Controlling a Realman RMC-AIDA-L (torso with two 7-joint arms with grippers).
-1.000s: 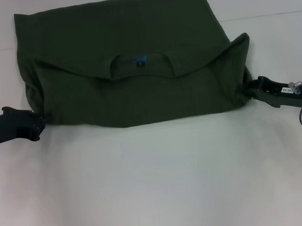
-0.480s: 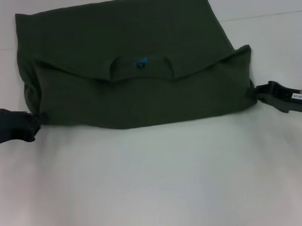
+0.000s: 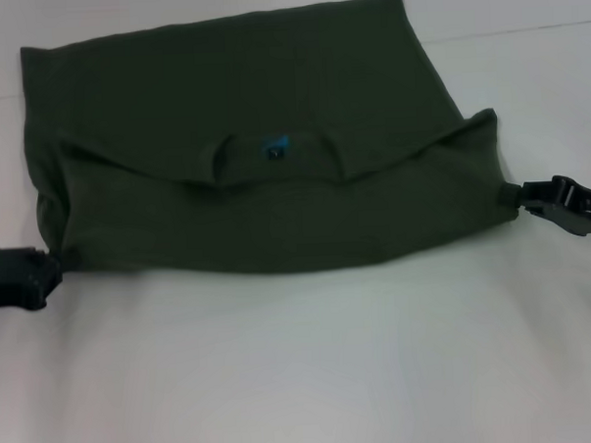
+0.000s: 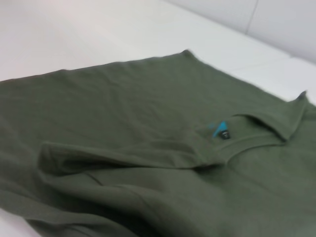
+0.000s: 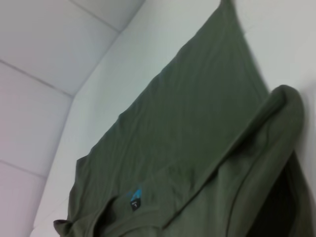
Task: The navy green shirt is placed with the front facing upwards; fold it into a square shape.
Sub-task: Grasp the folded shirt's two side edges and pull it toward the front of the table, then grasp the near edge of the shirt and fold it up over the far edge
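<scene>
Grippers, left and right, each touch an edge of the folded shirt (grip unclear).

No lettering is legible (the shirt's neck label blurs).

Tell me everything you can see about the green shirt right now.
The shirt is dark olive green, soft cotton-like knit, lying flat on the white table. Its collar half is folded over the rest, so the neckline and blue neck label face up near the middle. No print shows. The left gripper and right gripper sit at the fold's two ends.
</scene>
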